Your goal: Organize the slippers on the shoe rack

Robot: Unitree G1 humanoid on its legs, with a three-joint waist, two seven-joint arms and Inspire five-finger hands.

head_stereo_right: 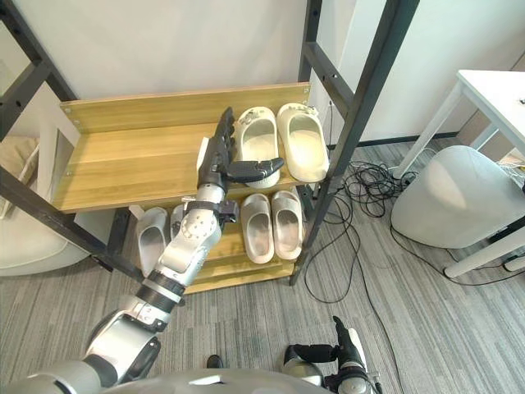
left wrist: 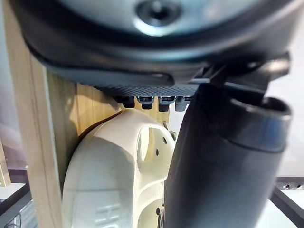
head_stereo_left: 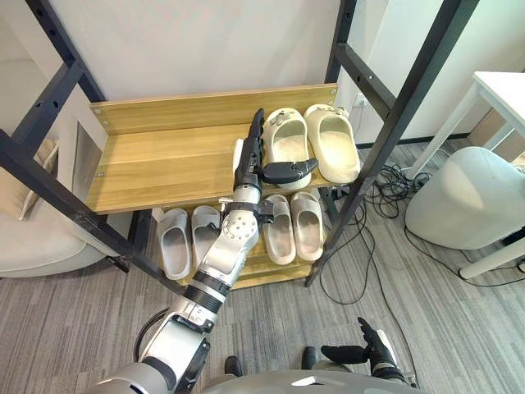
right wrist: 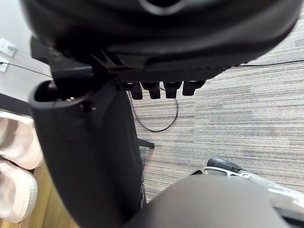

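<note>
Rack: a light wooden two-shelf shoe rack [head_stereo_left: 164, 160] in a black metal frame; every place below is given from it.

Task's thing: a pair of cream moulded foam slippers [head_stereo_left: 332, 139] lies on the rack's upper shelf at its right end, the two side by side and touching or nearly so.

Lower shelf: a pair of pale grey slide slippers [head_stereo_left: 174, 240] sits toward the rack's left. A pair of beige slide slippers [head_stereo_left: 308, 223] sits toward its right, under the cream pair.

Left hand: the left hand [head_stereo_left: 250, 156] reaches over the upper shelf. Its fingers are straight and pressed together, laid along the outer flank of the left cream slipper, and the thumb is spread across that slipper's near end. Nothing is pinched.

Why held so: a flat hand works as a paddle, so this looks like squaring the slipper against its mate rather than lifting it.

Right hand: the right hand [head_stereo_left: 365, 351] hangs low in front of the rack, fingers straight and held together, thumb apart, holding nothing. It is probably kept clear of the work.

Progress: all three pairs lie matched on shelves, so the task seems near its end.

Risk: too firm a sideways push could crowd the outer cream slipper off the rack's right end.
</note>
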